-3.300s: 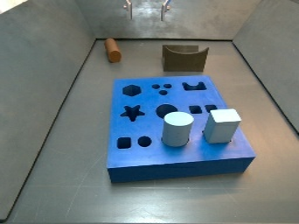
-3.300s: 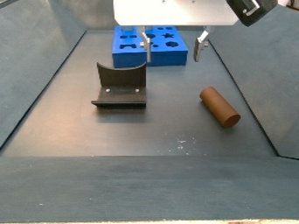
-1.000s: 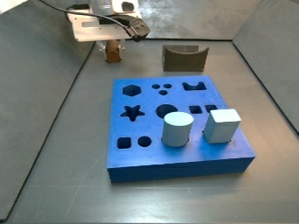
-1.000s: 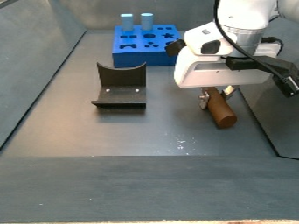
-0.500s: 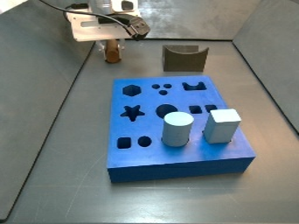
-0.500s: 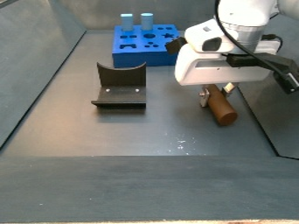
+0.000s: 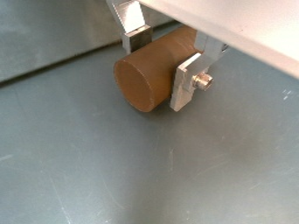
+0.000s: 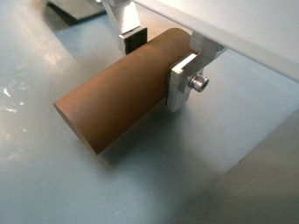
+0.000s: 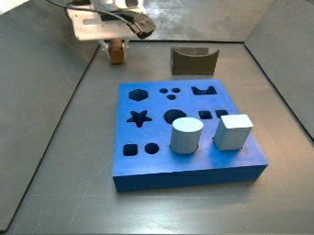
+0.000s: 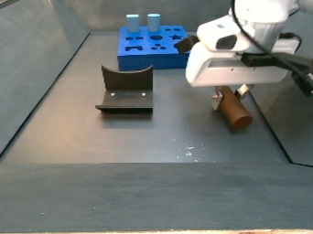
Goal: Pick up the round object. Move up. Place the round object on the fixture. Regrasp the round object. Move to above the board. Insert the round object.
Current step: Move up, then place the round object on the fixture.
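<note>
The round object, a brown wooden peg (image 7: 149, 77), lies lengthwise between the fingers of my gripper (image 7: 163, 58), with both silver finger plates pressed against its sides. It shows the same way in the other wrist view (image 8: 114, 98), where the gripper (image 8: 158, 63) grips it near one end. In the side views the gripper (image 9: 116, 41) (image 10: 230, 91) holds the peg (image 9: 117, 52) (image 10: 233, 111) low over the floor near a wall. The fixture (image 9: 193, 61) (image 10: 124, 90) and the blue board (image 9: 153, 161) (image 10: 137, 53) stand apart from it.
A pale grey-white cylinder (image 9: 185, 135) and a white cube (image 9: 233, 131) stand in the board. Grey walls enclose the floor; the peg is close to one wall (image 9: 61, 64). A corner of the fixture shows in a wrist view (image 8: 73, 7).
The gripper came down from high at the back onto the peg and shut on it. In the last half second it has risen slightly with the peg.
</note>
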